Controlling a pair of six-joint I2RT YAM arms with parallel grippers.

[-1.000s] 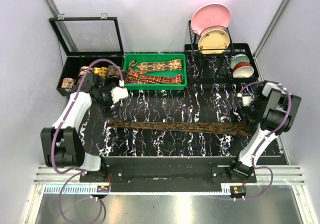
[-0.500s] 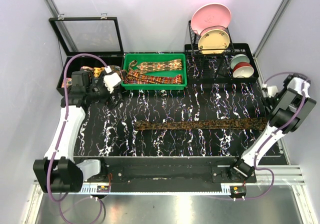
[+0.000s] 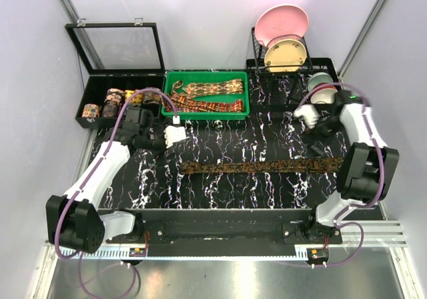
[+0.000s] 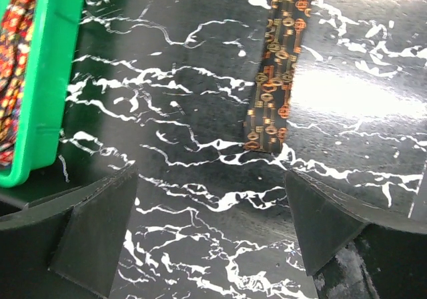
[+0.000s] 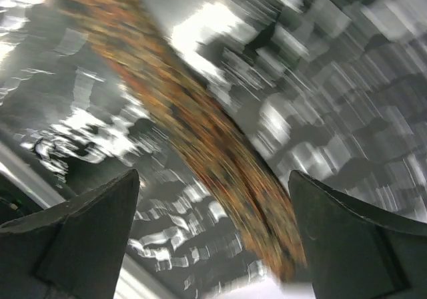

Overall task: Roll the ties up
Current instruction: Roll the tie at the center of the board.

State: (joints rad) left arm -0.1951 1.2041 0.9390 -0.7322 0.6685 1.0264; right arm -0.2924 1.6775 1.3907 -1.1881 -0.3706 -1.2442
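One brown and gold patterned tie (image 3: 261, 167) lies flat and stretched left to right on the black marble table. My left gripper (image 3: 177, 137) hovers open just behind its left end. In the left wrist view that narrow end (image 4: 272, 92) lies ahead of the empty open gripper (image 4: 213, 229). My right gripper (image 3: 304, 117) is open, above the table behind the tie's right part. The right wrist view is blurred: the tie (image 5: 200, 132) runs diagonally under the open gripper (image 5: 213, 235), not held. More ties (image 3: 203, 95) lie in the green tray (image 3: 207, 74); several coiled ties (image 3: 123, 99) sit in the black box.
The black box (image 3: 90, 89) with its raised glass lid stands back left. A dish rack (image 3: 257, 45) with pink and cream plates and stacked bowls (image 3: 321, 87) fills the back right. The green tray's wall (image 4: 40, 85) is close on my left gripper's left side.
My right gripper has opened and let go of the tie's right end, then swung back and inward toward the bowls. The left arm came forward from the box to the tie's left end.
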